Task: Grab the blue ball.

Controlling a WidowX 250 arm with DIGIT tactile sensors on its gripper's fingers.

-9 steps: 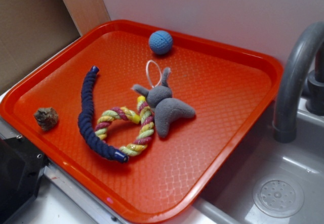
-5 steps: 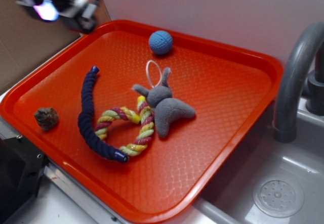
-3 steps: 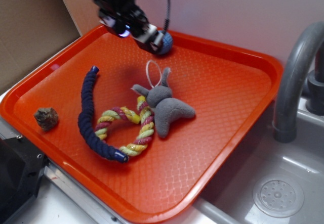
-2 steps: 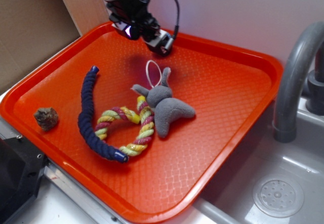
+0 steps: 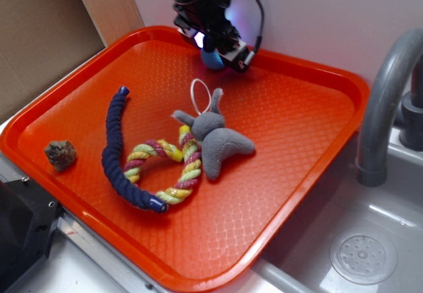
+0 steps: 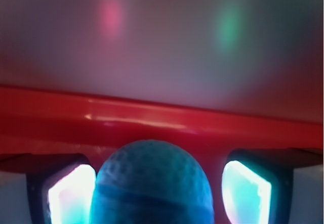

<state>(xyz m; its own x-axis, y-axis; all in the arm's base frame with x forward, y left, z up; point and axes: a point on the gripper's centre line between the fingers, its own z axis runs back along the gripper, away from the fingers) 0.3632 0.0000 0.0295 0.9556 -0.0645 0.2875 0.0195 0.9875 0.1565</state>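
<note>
Gripper, jaws spread either side of the blue ball by the tray's far edge, is mid-approach; closing on it seems next.

an orange tray carries the blue ball under the claw, a grey plush toy, ropes and a brown lump nearer the camera.
</note>
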